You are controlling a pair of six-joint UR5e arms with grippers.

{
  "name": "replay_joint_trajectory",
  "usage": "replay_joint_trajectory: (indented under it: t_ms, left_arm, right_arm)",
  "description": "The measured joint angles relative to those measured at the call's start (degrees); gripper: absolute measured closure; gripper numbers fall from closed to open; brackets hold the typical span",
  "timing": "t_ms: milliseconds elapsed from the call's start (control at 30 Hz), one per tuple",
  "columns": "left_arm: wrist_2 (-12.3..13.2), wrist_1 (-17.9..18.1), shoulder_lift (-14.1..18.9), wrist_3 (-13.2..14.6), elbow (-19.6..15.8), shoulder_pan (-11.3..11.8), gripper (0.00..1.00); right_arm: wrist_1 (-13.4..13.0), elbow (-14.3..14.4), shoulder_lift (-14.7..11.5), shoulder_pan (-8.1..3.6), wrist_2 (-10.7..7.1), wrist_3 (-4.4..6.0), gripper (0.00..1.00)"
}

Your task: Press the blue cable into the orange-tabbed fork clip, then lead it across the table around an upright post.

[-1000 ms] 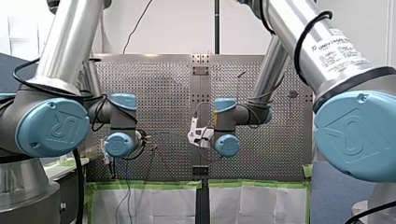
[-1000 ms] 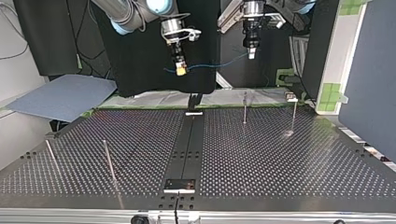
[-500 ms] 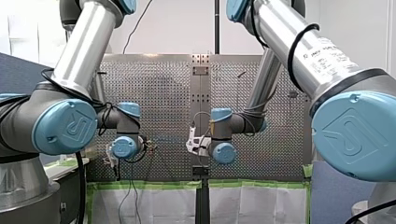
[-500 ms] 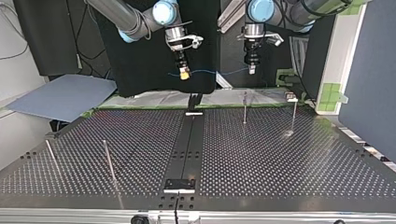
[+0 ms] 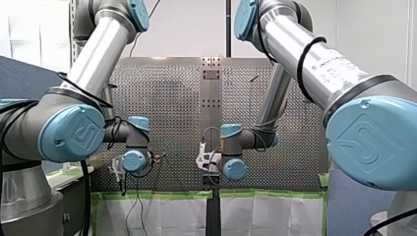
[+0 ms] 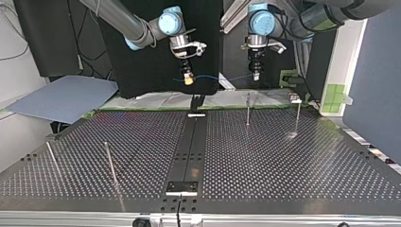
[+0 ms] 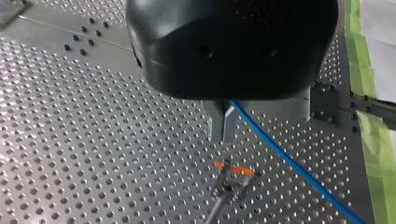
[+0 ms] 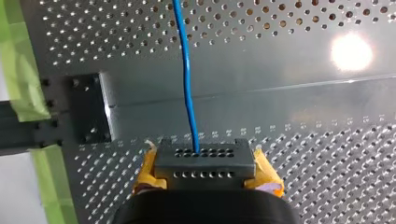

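The blue cable (image 6: 218, 76) hangs in a shallow span between my two grippers, above the table's far edge in the top view. My right gripper (image 6: 188, 78), with yellow pads (image 8: 265, 173), is shut on the cable (image 8: 187, 88), which runs straight ahead from it. My left gripper (image 6: 256, 74) has its metal fingers (image 7: 217, 122) shut on the cable (image 7: 292, 165), which trails off to one side. The orange-tabbed fork clip (image 7: 232, 171) stands on a thin stem just ahead of and below my left gripper (image 7: 222, 136), apart from the cable.
Upright posts stand on the perforated table (image 6: 283, 161): two at the top view's far right (image 6: 248, 109) (image 6: 297, 117) and two at its near left (image 6: 110, 162) (image 6: 52, 158). A black strip (image 6: 191, 146) runs down the table's middle. Green tape (image 8: 21, 70) edges the plate.
Both arms have come down in the top view, my left gripper more than my right. The cable span between them has come down with them and now hangs lower, nearer the table.
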Motion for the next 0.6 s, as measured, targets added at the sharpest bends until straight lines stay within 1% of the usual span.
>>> replay_joint_trajectory:
  t_ms: [67,200,300,467,600]
  left_arm:
    - [0.1,0.0,-0.9,0.1,0.7,0.3,1.00]
    - [0.1,0.0,-2.9,0.4,1.8,1.3,1.00]
    - [0.3,0.0,-3.8,1.1,2.1,2.1,1.00]
    - [1.6,-0.1,-4.1,1.8,3.0,3.3,1.00]
    - [3.7,-0.2,-4.2,1.8,4.1,4.1,1.00]
  right_arm:
    - [0.2,-0.7,0.1,-0.37,-0.65,-0.01,1.00]
    - [1.0,-2.1,0.3,-1.31,-2.61,-0.03,1.00]
    - [1.3,-2.6,0.5,-1.94,-3.38,-0.03,1.00]
    - [1.8,-3.2,1.7,-2.68,-3.84,-0.20,1.00]
    - [2.0,-4.0,3.1,-3.02,-3.96,-0.42,1.00]
